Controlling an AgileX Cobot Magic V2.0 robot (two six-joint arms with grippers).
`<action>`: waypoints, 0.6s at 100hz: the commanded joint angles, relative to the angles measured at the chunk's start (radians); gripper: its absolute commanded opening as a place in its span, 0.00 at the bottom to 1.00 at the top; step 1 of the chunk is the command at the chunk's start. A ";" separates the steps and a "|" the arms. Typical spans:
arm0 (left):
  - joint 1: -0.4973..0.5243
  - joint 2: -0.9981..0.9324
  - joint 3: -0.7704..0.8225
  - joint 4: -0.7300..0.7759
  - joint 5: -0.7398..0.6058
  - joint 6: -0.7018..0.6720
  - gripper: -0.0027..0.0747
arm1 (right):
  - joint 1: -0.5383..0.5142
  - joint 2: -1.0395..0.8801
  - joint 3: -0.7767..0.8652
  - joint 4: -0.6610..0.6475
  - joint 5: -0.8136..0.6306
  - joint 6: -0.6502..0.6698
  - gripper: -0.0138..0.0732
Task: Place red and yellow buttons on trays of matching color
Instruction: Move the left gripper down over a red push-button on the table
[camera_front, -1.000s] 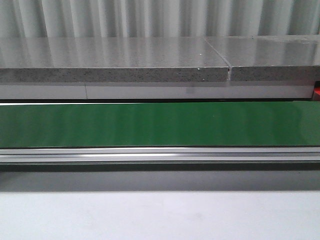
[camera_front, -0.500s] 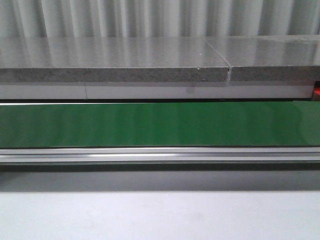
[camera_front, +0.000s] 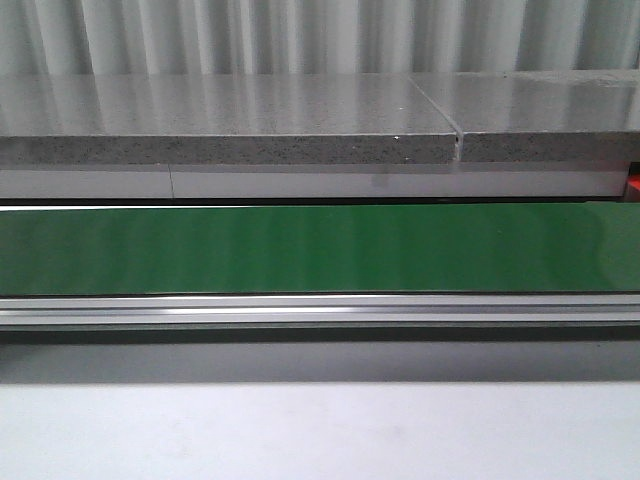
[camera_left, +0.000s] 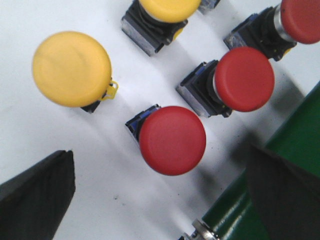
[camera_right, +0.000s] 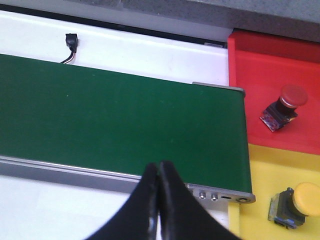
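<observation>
Hovering with fingers spread wide apart, left gripper empty above a white tabletop; dark fingertips showing at the lower left and lower right corners of the left wrist view. Sitting between the spread fingers, just above them in frame centre, a red button with its cap facing the camera. Lying to the upper right, a second red button, and a third red button cut by the top right corner. Resting at the upper left, a yellow button; another yellow button cropped at the top edge. Running along the lower right, the green conveyor belt.

Pressing its fingers tightly together with nothing between them, right gripper at bottom centre of the right wrist view, over the belt's near edge. Lying at right, a red tray holding a red-capped button; below it, a yellow tray holding a yellow-capped button.

Showing in the front view: belt, aluminium rail, grey stone slab, corrugated wall; neither gripper in sight there.
</observation>
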 joint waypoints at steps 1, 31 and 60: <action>0.002 -0.028 -0.039 -0.008 -0.042 0.004 0.86 | 0.001 -0.002 -0.024 0.004 -0.063 -0.012 0.08; 0.002 -0.021 -0.060 -0.008 -0.036 0.006 0.86 | 0.001 -0.002 -0.024 0.004 -0.063 -0.012 0.08; 0.002 0.068 -0.060 -0.011 -0.034 0.009 0.86 | 0.001 -0.002 -0.024 0.004 -0.063 -0.012 0.08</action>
